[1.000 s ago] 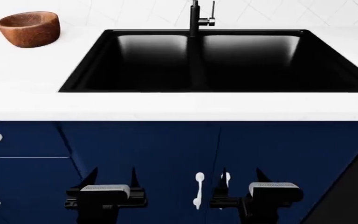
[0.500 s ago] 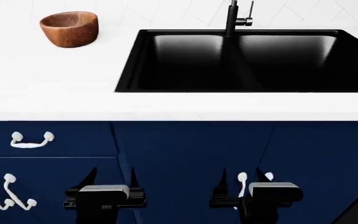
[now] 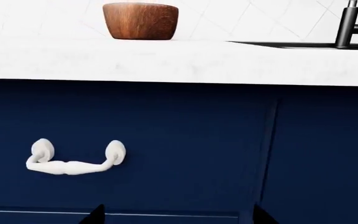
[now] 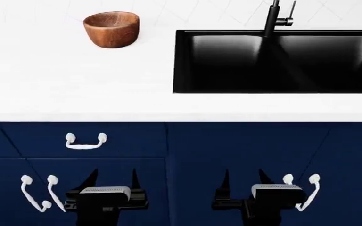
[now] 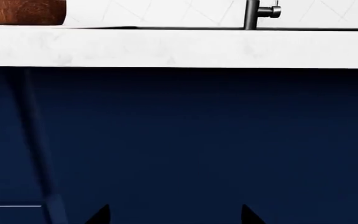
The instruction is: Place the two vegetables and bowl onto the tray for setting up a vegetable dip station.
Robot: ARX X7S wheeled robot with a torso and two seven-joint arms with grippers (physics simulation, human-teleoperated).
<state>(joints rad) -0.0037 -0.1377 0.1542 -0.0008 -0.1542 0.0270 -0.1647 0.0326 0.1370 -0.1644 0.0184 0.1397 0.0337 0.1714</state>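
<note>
The reddish-brown wooden bowl (image 4: pixel 111 29) stands upright at the back of the white counter, left of the sink; the left wrist view shows this bowl (image 3: pixel 140 20) too, and the right wrist view catches the bowl's (image 5: pixel 24 12) edge. My left gripper (image 4: pixel 113 180) and right gripper (image 4: pixel 246 179) hang low in front of the navy cabinets, well below the counter. Both stand open with nothing between their fingers. The two vegetables and the tray are out of view.
A deep black double sink (image 4: pixel 282 61) with a black tap (image 4: pixel 275 18) fills the counter's right side. The white countertop (image 4: pixel 74 84) overhangs navy cabinet fronts with white handles (image 4: pixel 85 142). A drawer handle (image 3: pixel 73 161) is close ahead of the left gripper.
The whole view has shifted: bowl, sink and cabinet handles slid to the right in the head view, as the robot moved left along the counter. Both grippers kept their pose.
</note>
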